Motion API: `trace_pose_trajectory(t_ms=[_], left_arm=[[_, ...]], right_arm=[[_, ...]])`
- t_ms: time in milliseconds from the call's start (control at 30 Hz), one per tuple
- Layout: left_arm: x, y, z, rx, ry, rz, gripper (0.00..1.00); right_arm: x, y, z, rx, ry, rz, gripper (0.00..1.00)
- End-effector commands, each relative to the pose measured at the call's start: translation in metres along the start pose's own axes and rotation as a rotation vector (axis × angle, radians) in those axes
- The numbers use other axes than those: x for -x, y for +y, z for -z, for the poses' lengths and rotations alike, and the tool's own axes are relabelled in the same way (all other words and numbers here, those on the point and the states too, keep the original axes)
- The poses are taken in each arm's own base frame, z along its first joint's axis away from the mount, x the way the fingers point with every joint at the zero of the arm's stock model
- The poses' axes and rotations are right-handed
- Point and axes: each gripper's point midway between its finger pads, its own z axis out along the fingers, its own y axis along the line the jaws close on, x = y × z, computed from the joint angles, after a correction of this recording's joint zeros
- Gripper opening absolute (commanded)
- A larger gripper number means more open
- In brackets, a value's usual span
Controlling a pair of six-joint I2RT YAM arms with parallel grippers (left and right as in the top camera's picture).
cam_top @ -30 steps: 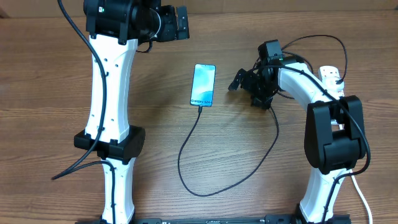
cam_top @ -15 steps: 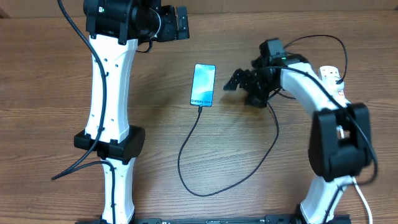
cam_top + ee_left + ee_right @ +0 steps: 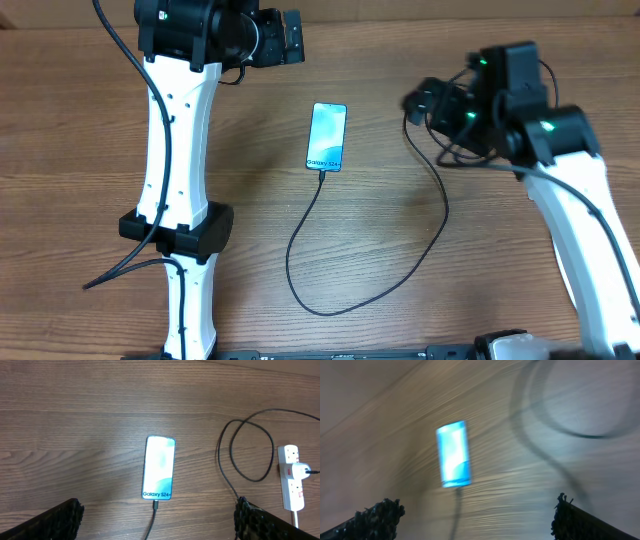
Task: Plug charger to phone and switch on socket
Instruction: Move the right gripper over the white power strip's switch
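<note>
The phone (image 3: 327, 136) lies screen-up mid-table, its blue screen lit; it also shows in the left wrist view (image 3: 159, 467) and, blurred, in the right wrist view (image 3: 453, 454). The black charger cable (image 3: 440, 225) has its tip in the phone's bottom edge (image 3: 155, 505) and loops toward the right. Its plug sits in the white socket (image 3: 290, 478), which my right arm hides in the overhead view. My left gripper (image 3: 291, 37) is open, high at the back left (image 3: 157, 517). My right gripper (image 3: 418, 101) is open and empty, raised to the right of the phone (image 3: 475, 520).
The wooden table (image 3: 80, 140) carries nothing else. The socket's thick white cord (image 3: 295, 520) leaves at the lower right of the left wrist view. The cable forms a loop (image 3: 247, 445) just left of the socket.
My right arm has lifted and swung back to the right, away from the spot beside the phone; its view is motion-blurred. The left arm, phone and cable have not moved.
</note>
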Motion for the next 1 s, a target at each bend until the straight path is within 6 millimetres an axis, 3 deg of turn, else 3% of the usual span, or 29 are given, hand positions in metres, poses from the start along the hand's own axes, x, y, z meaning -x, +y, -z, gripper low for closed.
trace_pose_trajectory(t_ms=[0,167,367,667,767,967], left_arm=[[0.000,0.003,-0.002,0.015,0.000,-0.022,1.00],[0.000,0.003,-0.002,0.015,0.000,-0.022,0.99],[0.000,0.003,-0.002,0.015,0.000,-0.022,1.00],[0.000,0.003,-0.002,0.015,0.000,-0.022,1.00],[0.000,0.003,-0.002,0.015,0.000,-0.022,1.00],[0.000,0.003,-0.002,0.015,0.000,-0.022,1.00]], right_arm=[[0.036,-0.060,0.049,-0.255,-0.245,-0.125,1.00],[0.056,-0.113,0.091,-0.394,-0.377,-0.223,1.00],[0.073,-0.167,0.100,-0.458,-0.390,-0.323,1.00],[0.100,-0.209,0.049,-0.090,-0.191,-0.240,1.00],[0.099,-0.228,0.026,0.016,-0.127,-0.251,1.00],[0.087,-0.266,-0.021,0.019,-0.015,-0.358,1.00]])
